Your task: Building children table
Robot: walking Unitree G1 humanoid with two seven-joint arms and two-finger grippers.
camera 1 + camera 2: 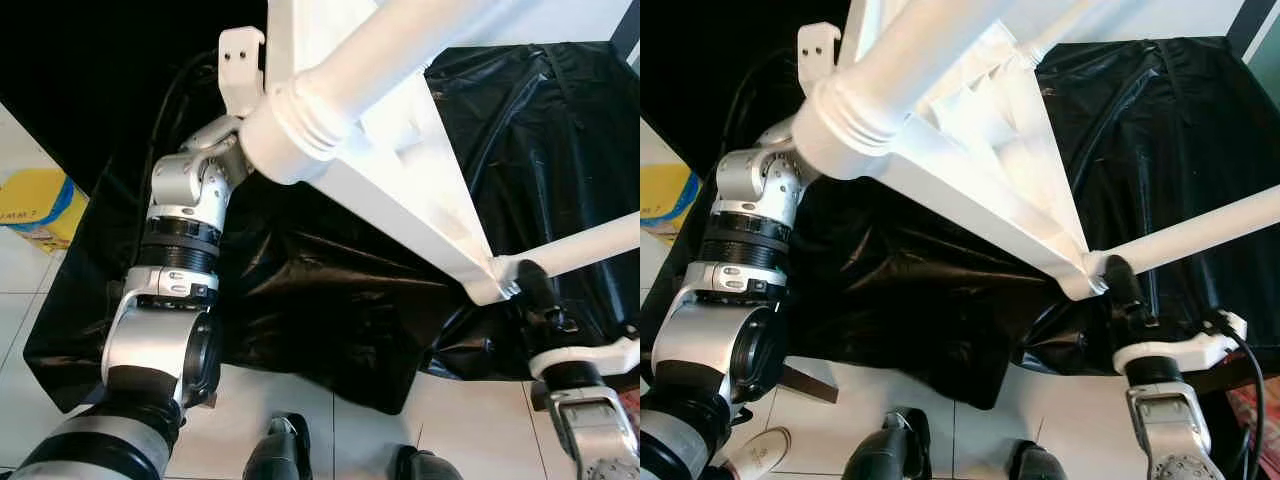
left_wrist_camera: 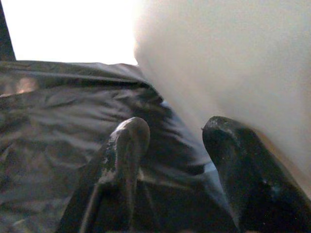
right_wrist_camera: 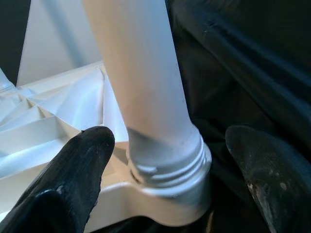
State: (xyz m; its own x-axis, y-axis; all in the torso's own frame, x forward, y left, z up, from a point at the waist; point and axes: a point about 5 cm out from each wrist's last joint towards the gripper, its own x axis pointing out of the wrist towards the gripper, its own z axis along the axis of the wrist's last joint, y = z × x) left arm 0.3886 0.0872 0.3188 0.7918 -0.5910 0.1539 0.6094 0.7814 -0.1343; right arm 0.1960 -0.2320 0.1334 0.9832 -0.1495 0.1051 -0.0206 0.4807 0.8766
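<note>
**A:** Start nearest. What sits closest to the robot?

**B:** Its own two arms, rising from the bottom of the head views, above a pale tiled floor [image 1: 300, 400]. The right gripper [image 3: 165, 160] is at the near corner of the white children's table [image 1: 400, 190], which lies overturned on black plastic sheeting [image 1: 300, 290].

**A:** How do its fingers stand?

**B:** Spread wide. In the right wrist view the near table leg [image 3: 155, 97] stands between them, its ribbed collar seated in the corner socket, with a gap on both sides. Neither finger [image 3: 73, 170] presses on it, so it grips nothing.

**A:** And beyond that?

**B:** The table's ribbed underside climbs away from that claw toward the left arm. A second, thicker leg [image 1: 400, 50] juts from the far corner, its collar just beside the left wrist.

**A:** The left gripper?

**B:** The left gripper [image 2: 175, 145] is parted too, and empty. One finger [image 2: 243, 160] lies close against a blurred white surface of the table; I cannot tell whether it touches. The other finger hangs over the sheeting.

**A:** Farthest back?

**B:** More sheeting, and a yellow bag [image 1: 40, 205] on the floor, well out from the left arm.
</note>
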